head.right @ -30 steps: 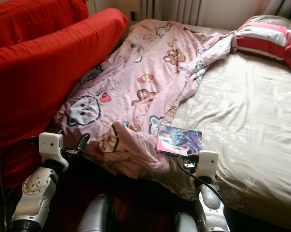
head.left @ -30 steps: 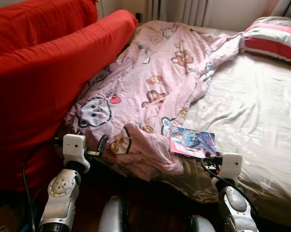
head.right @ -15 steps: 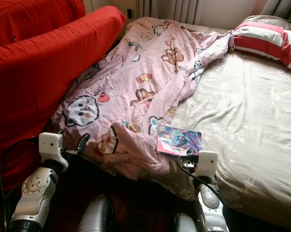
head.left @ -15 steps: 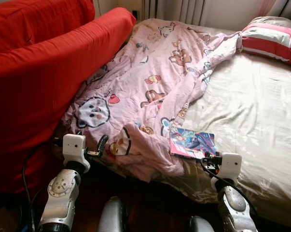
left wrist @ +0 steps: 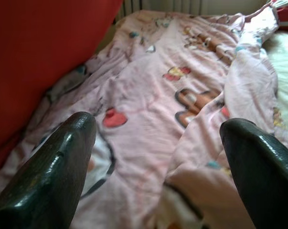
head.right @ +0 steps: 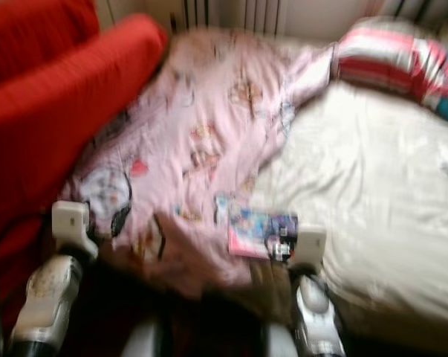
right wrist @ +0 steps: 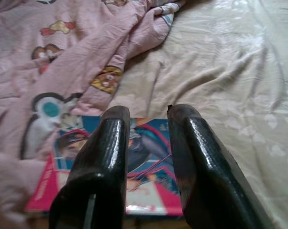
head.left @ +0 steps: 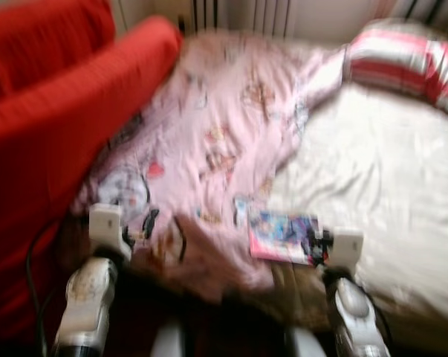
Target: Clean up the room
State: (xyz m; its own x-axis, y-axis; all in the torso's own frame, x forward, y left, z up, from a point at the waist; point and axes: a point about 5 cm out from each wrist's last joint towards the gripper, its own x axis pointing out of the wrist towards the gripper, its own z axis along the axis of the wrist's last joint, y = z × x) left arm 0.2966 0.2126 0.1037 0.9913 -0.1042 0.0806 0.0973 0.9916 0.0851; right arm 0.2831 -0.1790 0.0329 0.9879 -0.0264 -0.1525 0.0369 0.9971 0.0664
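A pink cartoon-print blanket (head.left: 216, 141) lies crumpled over the left half of the bed, its corner hanging off the near edge. A colourful book (head.left: 283, 236) lies flat on the beige sheet (head.left: 380, 171), close to the bed's near edge and beside the blanket. My right gripper (head.left: 316, 244) is partly open just short of the book (right wrist: 69, 143), fingers (right wrist: 110, 143) a little apart with nothing between them. My left gripper (head.left: 149, 222) is held open above the blanket's near left part (left wrist: 148, 95), its fingers (left wrist: 62, 167) wide apart. Both eye views are blurred.
A red sofa (head.left: 60, 111) presses against the bed's left side. A striped pink and white pillow (head.left: 402, 56) lies at the far right. A radiator and curtain line the back wall. Dark floor shows in front of the bed, between my arms.
The whole picture has shifted and gone blurry, so the camera is moving. Both arms have moved, and the book and blanket lie as before.
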